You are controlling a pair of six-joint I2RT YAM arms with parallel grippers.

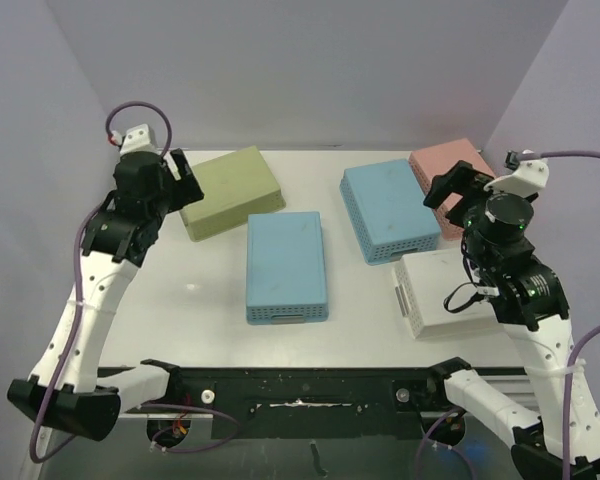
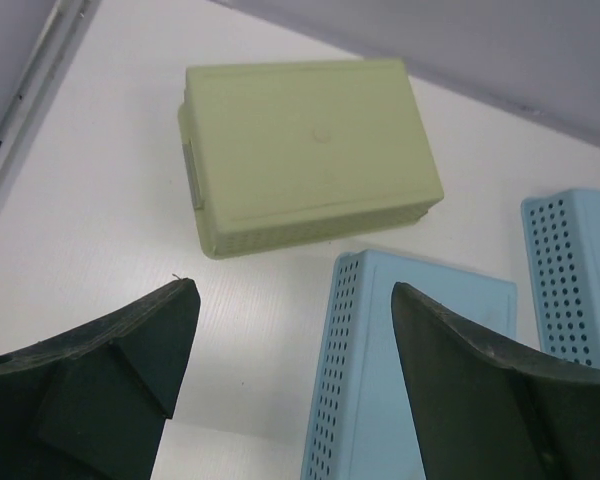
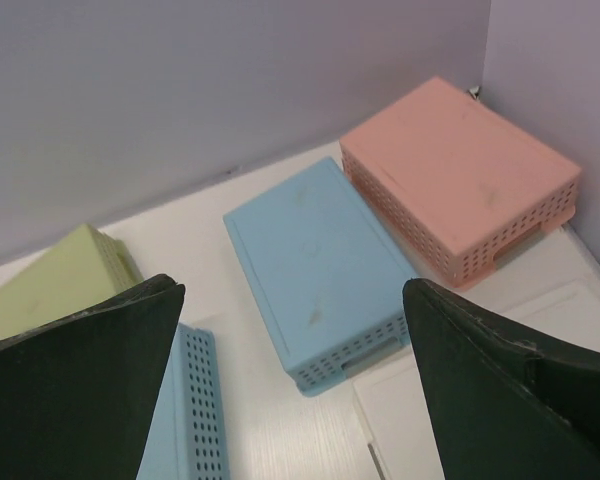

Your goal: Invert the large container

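Several perforated plastic containers lie bottom-up on the white table: a green one (image 1: 231, 192), a blue one in the middle (image 1: 286, 267), a second blue one (image 1: 387, 210), a pink one (image 1: 454, 170) and a white one (image 1: 444, 292). They look close in size, and I cannot tell which is the large one. My left gripper (image 1: 180, 175) is open and empty, raised beside the green container (image 2: 310, 150). My right gripper (image 1: 452, 188) is open and empty, raised above the pink (image 3: 460, 170) and white containers. In the wrist views both grippers (image 2: 295, 292) (image 3: 293, 287) hold nothing.
Grey walls close the table at the back and on both sides. The arms' black base rail (image 1: 300, 385) runs along the near edge. Bare table surface (image 1: 180, 290) lies left of the middle blue container.
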